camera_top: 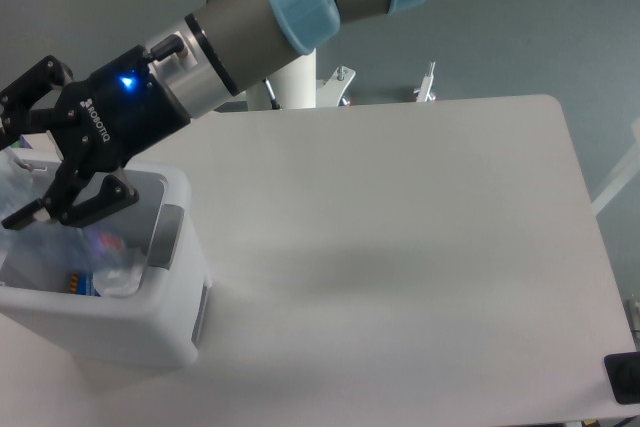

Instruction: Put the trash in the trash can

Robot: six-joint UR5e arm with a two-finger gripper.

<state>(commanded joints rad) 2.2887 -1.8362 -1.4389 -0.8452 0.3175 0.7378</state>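
The gripper [22, 162] hangs over the open trash can [150, 322] at the left edge of the table [420, 247]; its black fingers [75, 202] are spread apart and grip nothing. A blurred clear plastic bottle [45, 242] sits between and just under them, at the can's mouth; more clear wrapper [120, 277] lies inside – details are too blurred to tell.

one trash can [150, 322], one clear bottle [40, 237], one arm [250, 27], one table [420, 247].
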